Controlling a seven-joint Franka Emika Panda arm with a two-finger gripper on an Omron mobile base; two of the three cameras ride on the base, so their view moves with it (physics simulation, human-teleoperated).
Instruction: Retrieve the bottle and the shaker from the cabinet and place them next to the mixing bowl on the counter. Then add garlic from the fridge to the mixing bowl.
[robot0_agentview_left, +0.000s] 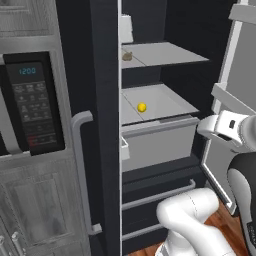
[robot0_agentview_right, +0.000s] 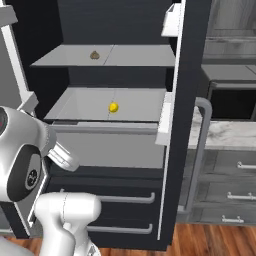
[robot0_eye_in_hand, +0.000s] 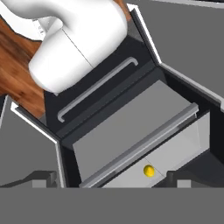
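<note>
On the upper shelf of the open fridge (robot0_agentview_right: 186, 100) sits the garlic (robot0_agentview_right: 94, 55), well above your gripper (robot0_eye_in_hand: 112, 186), whose jaws stand spread, empty, ready for reaching in.

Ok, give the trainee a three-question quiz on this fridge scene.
1. True or false: the fridge stands open.
2. Which shelf holds the garlic? A) the upper shelf B) the lower shelf, beside the yellow ball C) a door rack
3. Fill in: the gripper is ____, with nothing between its fingertips.

Key: 1 true; 2 A; 3 open
</note>
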